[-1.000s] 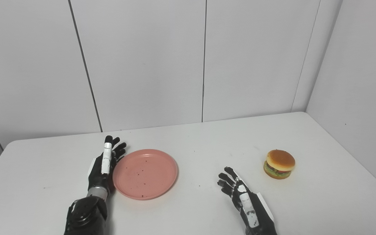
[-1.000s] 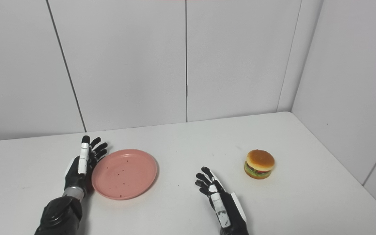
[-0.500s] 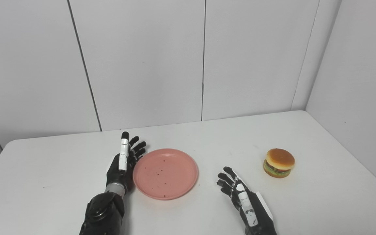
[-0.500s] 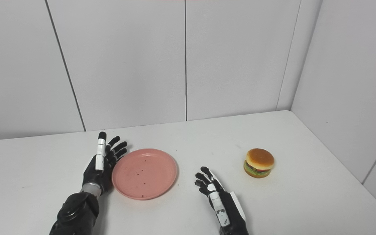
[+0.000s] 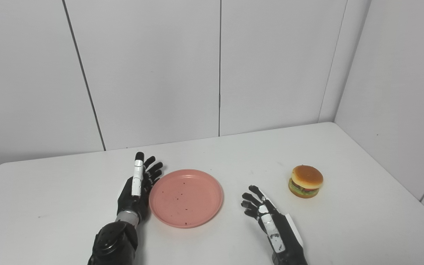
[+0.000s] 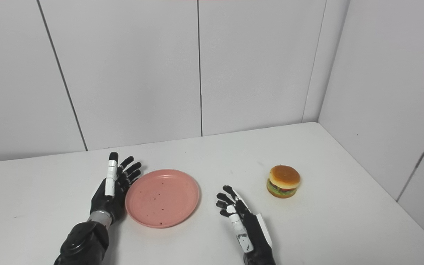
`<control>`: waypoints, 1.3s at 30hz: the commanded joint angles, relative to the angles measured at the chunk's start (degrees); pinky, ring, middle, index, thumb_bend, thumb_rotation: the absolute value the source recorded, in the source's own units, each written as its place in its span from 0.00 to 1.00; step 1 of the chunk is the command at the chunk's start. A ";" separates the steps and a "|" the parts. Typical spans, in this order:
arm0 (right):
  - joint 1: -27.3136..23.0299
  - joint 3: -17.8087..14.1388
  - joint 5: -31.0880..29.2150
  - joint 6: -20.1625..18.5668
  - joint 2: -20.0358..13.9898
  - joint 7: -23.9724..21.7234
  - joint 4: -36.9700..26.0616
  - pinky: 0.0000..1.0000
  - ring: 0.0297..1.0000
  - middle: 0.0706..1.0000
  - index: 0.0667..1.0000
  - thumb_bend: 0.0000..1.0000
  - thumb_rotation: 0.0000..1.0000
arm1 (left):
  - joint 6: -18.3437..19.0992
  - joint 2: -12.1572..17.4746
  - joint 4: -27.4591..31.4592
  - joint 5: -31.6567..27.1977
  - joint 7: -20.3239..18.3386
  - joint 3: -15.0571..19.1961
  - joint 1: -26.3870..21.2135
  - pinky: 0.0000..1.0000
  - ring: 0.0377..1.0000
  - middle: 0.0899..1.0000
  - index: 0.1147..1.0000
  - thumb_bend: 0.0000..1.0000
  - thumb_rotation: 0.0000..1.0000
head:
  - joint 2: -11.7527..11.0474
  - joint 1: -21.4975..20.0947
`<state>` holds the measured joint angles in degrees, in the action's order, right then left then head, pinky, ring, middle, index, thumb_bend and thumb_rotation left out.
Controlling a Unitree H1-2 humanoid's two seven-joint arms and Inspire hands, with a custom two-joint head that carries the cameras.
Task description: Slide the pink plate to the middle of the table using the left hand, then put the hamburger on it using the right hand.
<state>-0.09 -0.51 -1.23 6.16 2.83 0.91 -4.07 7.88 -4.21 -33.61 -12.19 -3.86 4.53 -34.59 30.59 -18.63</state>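
The pink plate lies flat on the white table, near its middle, with small dark specks on it. My left hand is open, fingers straight and pointing away, its side against the plate's left rim. The hamburger stands on the table to the right, apart from the plate. My right hand is open and empty, fingers spread, hovering low between the plate and the hamburger, nearer the front edge. The same things show in the right eye view: plate, hamburger.
White panel walls close the table at the back and on the right. The table's back edge meets the wall just beyond the hamburger's side.
My left hand pushed the plate to the right, toward the table's middle, between one second ago and half a second ago. Since then the camera has shifted; my left hand has pushed the plate a little farther right.
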 commanded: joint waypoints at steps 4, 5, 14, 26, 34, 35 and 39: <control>0.29 -0.50 3.87 7.82 2.31 4.33 2.50 0.75 0.76 0.78 0.88 0.70 0.92 | -1.72 0.30 -0.93 -0.13 -0.99 0.15 -1.64 0.93 0.92 0.84 0.85 0.85 0.94 | -0.52 -0.34; 0.24 -0.49 4.82 8.66 2.26 4.90 2.74 0.75 0.76 0.79 0.87 0.70 0.93 | -1.91 0.32 -1.19 -0.15 -1.11 0.17 -1.72 0.93 0.91 0.84 0.85 0.85 0.94 | -0.55 -0.36; -1.51 1.44 12.73 7.85 -0.47 5.17 -1.55 0.75 0.79 0.82 0.89 0.67 0.98 | -3.82 1.45 -4.76 -0.61 -2.67 0.93 -3.36 0.94 0.91 0.83 0.84 0.86 0.93 | -1.41 -1.08; -8.21 1.10 30.00 -0.61 -8.67 3.38 -12.43 0.76 0.82 0.84 0.90 0.74 1.00 | -4.76 2.47 -6.72 -0.16 -3.80 1.16 -3.99 0.93 0.91 0.84 0.85 0.86 0.94 | -1.93 -1.49; -13.88 -0.22 39.00 -3.95 -15.08 2.66 -13.27 0.69 0.78 0.81 0.84 0.81 0.96 | -4.53 2.55 -6.45 -0.14 -4.11 0.89 -4.09 0.95 0.91 0.84 0.85 0.86 0.93 | -1.97 -1.26; -14.44 -0.31 39.75 -4.23 -15.62 2.68 -13.23 0.69 0.77 0.80 0.83 0.81 0.96 | -4.59 2.57 -6.50 -0.14 -4.18 0.87 -4.08 0.95 0.91 0.84 0.85 0.86 0.93 | -1.96 -1.18; -16.50 -1.15 42.07 -6.47 -17.51 1.74 -13.89 0.72 0.80 0.81 0.82 0.80 0.96 | -4.22 2.47 -6.30 -0.30 -4.32 0.92 -3.93 0.96 0.92 0.84 0.85 0.86 0.93 | -1.93 -1.22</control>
<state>-13.93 -0.89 40.05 1.37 -13.85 2.73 -15.56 3.06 -2.20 -40.28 -12.34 -8.06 5.39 -36.91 28.65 -19.86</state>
